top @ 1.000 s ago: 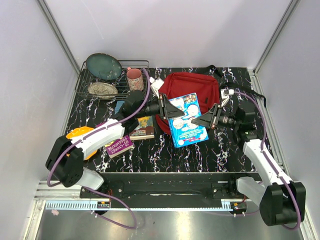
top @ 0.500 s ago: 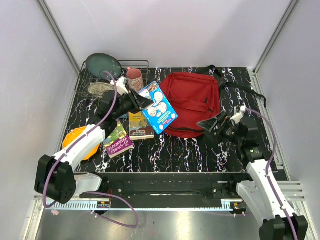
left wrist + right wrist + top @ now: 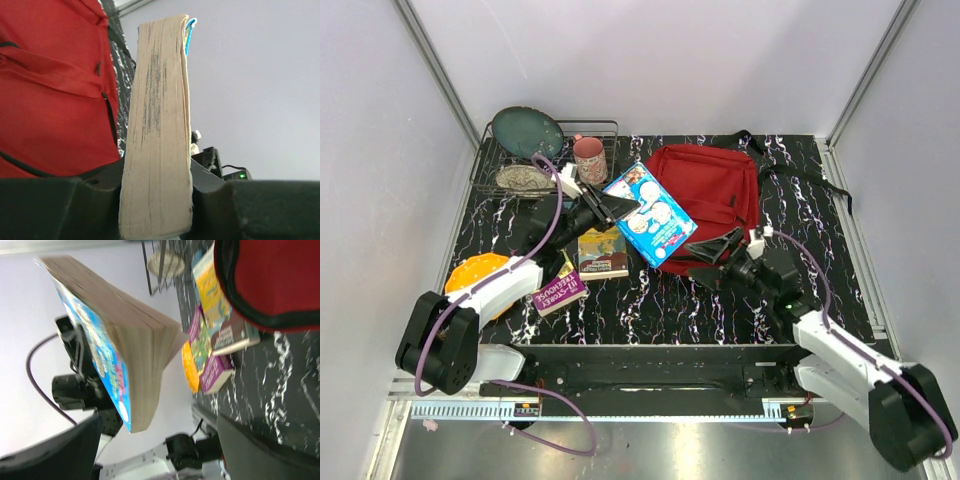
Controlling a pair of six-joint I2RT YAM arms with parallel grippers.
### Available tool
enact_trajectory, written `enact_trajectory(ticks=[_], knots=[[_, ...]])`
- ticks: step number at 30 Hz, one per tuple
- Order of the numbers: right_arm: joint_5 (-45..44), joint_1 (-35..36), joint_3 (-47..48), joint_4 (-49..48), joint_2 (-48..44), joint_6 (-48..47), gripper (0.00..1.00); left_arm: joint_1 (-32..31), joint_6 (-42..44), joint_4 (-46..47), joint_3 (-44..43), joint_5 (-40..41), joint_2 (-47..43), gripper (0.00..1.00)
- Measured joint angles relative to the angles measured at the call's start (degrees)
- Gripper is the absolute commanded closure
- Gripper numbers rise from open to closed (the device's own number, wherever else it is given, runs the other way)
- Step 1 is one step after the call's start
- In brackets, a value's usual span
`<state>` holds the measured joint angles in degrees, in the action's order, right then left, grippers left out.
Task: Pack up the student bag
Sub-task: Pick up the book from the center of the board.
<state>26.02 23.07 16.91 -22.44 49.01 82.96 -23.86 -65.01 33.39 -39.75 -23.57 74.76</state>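
- Two claws are over the black marbled desk [image 3: 650,305]. One grips a book and the other holds nothing.
- The left claw [image 3: 618,207] is clamped on a blue book [image 3: 653,213], gripping it at the corner nearest the arm.
- In the left wrist view the book's yellowed page edge [image 3: 157,125] stands upright between that claw's dark fingers [image 3: 55,210], with a sliver of blue cover at the top.
- From above, the blue book is off the desk and tilted, and its far end overlaps the left edge of the student bag [image 3: 720,188].
- The student bag lies flat on the far right-centre of the desk, with its black straps trailing off to the right. Whether its main zip is open I cannot tell.
- The right claw [image 3: 708,258] is low, just in front of the bag's near edge. Its jaws are spread wide apart and nothing is between them.
- The right wrist view looks between its two fingers [image 3: 50,450] at the thick book [image 3: 125,355] hanging in the air, with the bag's black-trimmed edge [image 3: 280,275] at upper right.
- Left of the bag, a brown-covered book [image 3: 603,252] and a purple book [image 3: 558,290] lie on the desk just beside each other, near an orange plate [image 3: 472,272].
- A wire rack [image 3: 492,165] at the far left holds a dark teal plate [image 3: 527,132], a patterned dish [image 3: 525,179] and a pink mug [image 3: 589,158].
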Motion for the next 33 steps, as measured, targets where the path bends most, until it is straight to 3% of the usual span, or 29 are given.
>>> enact_trajectory(ticks=[5,11,16,20,22,25,30,33], knots=[[-7.82,8.46,0.26,-10.51,8.7,5.46,0.0,-3.02,-1.33,4.13,0.02,0.55,0.46,1.0],[-15.13,11.26,0.33,-23.65,16.0,7.39,0.03,-3.89,-1.81,7.3,0.11,0.85,0.72,1.0],[-18.69,12.57,0.66,-31.65,21.46,7.41,0.24,-3.89,-2.6,8.33,1.4,0.96,0.96,1.0],[-19.76,12.94,0.98,-37.88,25.27,7.37,0.48,-3.91,-2.95,8.7,1.99,1.38,1.27,1.0],[-20.35,13.16,0.98,-40.98,26.29,7.48,0.49,-3.85,-3.23,8.9,2.27,1.55,1.27,1.0],[-20.57,13.18,0.96,-42.49,26.32,7.3,0.43,-3.89,-3.87,9.7,2.99,1.81,1.25,1.0],[-21.55,13.2,0.24,-42.23,24.76,6.75,0.08,-3.91,-3.39,8.85,3.17,2.01,0.79,1.0],[-22.03,13.2,-0.02,-38.75,20.46,5.92,0.04,-4.09,-3.15,8.28,3.43,2.14,0.39,1.0]])
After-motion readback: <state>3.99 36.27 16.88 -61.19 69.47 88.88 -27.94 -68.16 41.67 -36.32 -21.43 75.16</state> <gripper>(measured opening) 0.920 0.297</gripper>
